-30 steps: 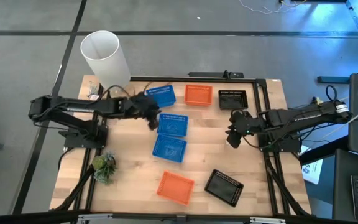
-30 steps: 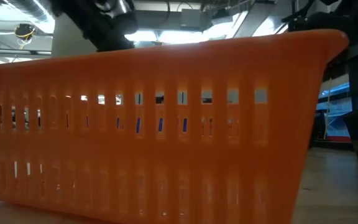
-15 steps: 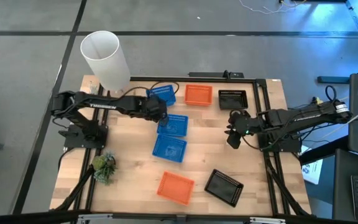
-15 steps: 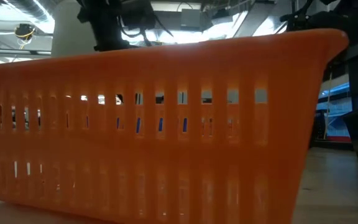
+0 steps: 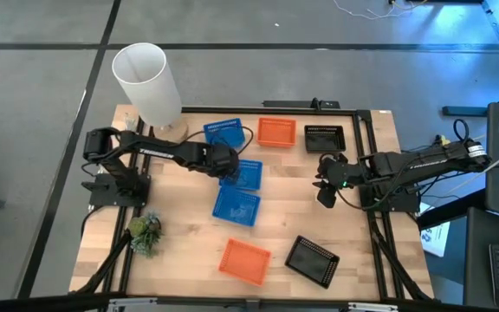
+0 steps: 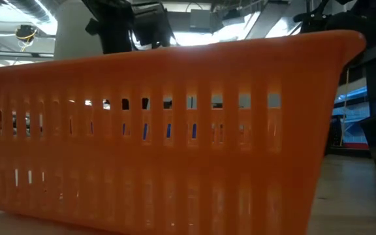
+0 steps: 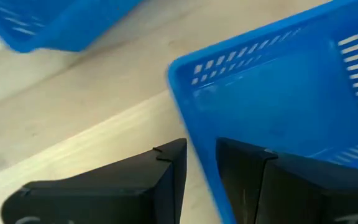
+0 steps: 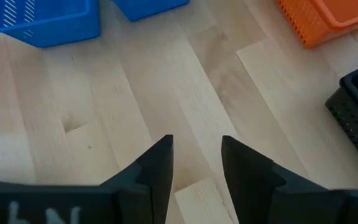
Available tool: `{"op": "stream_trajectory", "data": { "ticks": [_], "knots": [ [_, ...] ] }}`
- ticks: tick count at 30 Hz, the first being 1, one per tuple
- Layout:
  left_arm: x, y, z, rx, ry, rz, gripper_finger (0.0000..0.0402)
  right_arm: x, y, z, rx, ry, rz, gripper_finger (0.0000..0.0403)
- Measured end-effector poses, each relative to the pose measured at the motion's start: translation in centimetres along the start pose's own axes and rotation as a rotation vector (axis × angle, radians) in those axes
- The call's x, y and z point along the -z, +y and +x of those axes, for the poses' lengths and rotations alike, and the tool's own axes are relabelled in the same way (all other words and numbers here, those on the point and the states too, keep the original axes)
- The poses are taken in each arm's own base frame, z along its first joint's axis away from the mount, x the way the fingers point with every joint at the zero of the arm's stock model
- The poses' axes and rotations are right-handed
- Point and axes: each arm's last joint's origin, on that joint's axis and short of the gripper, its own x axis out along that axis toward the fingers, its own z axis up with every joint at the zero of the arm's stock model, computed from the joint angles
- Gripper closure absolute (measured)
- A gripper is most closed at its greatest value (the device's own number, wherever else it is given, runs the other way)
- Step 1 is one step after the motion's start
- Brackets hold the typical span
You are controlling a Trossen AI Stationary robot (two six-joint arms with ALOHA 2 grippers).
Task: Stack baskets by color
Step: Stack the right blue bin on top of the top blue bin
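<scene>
**Writing.** I am finding the brand name "TROSSEN" in white on the left arm. White lettering is showing on the right gripper's body in its wrist view, but it is cut off at the edge and cannot be read.

**Left gripper** (image 5: 224, 164). It is sitting at the rear left corner of the middle blue basket (image 5: 244, 175). Its fingers (image 7: 166, 171) are standing narrowly apart, one outside and one inside that basket's wall.

**Right gripper** (image 5: 326, 187). It is hovering over bare wood on the right side of the table, its fingers (image 8: 157, 165) parted and holding nothing.

**Baskets.**
- The rear blue basket (image 5: 224, 133) is lying at the back edge.
- The front blue basket (image 5: 236, 207) is lying just in front of the middle one.
- The rear orange basket (image 5: 276, 132) and the rear black basket (image 5: 324, 137) are sitting side by side at the back.
- The front orange basket (image 5: 244, 261) is filling the low view.
- The front black basket (image 5: 311, 260) is lying just beside it.

**Surface and room.**
- I am working over a pale wooden table (image 5: 180, 251) in a dark frame, on a grey floor.
- A white cylinder (image 5: 145, 82) is standing at the rear left corner.
- A green plant (image 5: 144, 232) is sitting near the left edge.
- Ceiling lights are glaring in the low view.
</scene>
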Motion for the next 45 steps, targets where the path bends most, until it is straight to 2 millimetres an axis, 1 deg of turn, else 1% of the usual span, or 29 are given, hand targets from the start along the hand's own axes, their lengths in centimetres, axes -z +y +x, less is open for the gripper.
{"op": "stream_trajectory", "data": {
  "ticks": [9,11,14,15,17,20,24,29,32,35,38,40,43,45],
  "knots": [
    [0.4,-0.1,1.0,-0.017,0.034,-0.019,0.0326,0.0,0.0,0.0,-0.009,0.000,0.000,0.0268],
    [0.5,0.0,1.1,-0.021,0.048,-0.010,0.0340,0.0,0.0,0.0,-0.009,-0.001,0.000,0.0268],
    [0.4,-0.1,1.0,-0.020,0.026,0.013,0.0384,0.0,0.0,0.0,-0.010,-0.001,0.000,0.0268],
    [0.5,-0.1,1.0,-0.021,0.023,0.016,0.0392,0.0,0.0,0.0,-0.010,-0.001,0.000,0.0268],
    [0.5,-0.2,0.8,-0.020,0.009,0.015,0.0396,0.0,0.0,0.0,-0.010,-0.001,-0.001,0.0268],
    [0.1,-0.2,-0.3,-0.001,-0.042,-0.019,0.0399,0.0,0.0,0.0,-0.009,-0.001,-0.005,0.0268],
    [-1.4,0.5,-2.8,0.004,-0.206,-0.084,0.0400,0.0,0.0,0.0,-0.009,-0.001,-0.023,0.0268],
    [-3.3,2.0,-6.4,0.023,-0.389,-0.187,0.0400,0.0,0.0,0.0,-0.007,0.004,-0.032,0.0268],
    [-4.4,3.2,-7.6,0.010,-0.444,-0.240,0.0401,0.0,0.0,0.0,-0.005,0.007,-0.037,0.0268],
    [-5.8,5.1,-7.4,-0.063,-0.453,-0.292,0.0401,0.0,0.0,0.0,-0.006,0.006,-0.061,0.0268],
    [-7.2,6.6,-6.5,-0.098,-0.418,-0.350,0.0401,0.0,0.0,0.0,-0.005,0.007,-0.064,0.0268],
    [-8.0,7.2,-5.6,-0.101,-0.398,-0.379,0.0401,0.0,0.0,0.0,-0.006,0.006,-0.066,0.0268],
    [-9.0,7.7,-4.9,-0.070,-0.394,-0.422,0.0401,0.1,0.0,0.0,-0.004,0.009,-0.071,0.0268],
    [-9.3,8.1,-4.4,-0.062,-0.361,-0.439,0.0401,0.1,0.0,0.0,-0.007,0.011,-0.083,0.0268]
  ]
}}
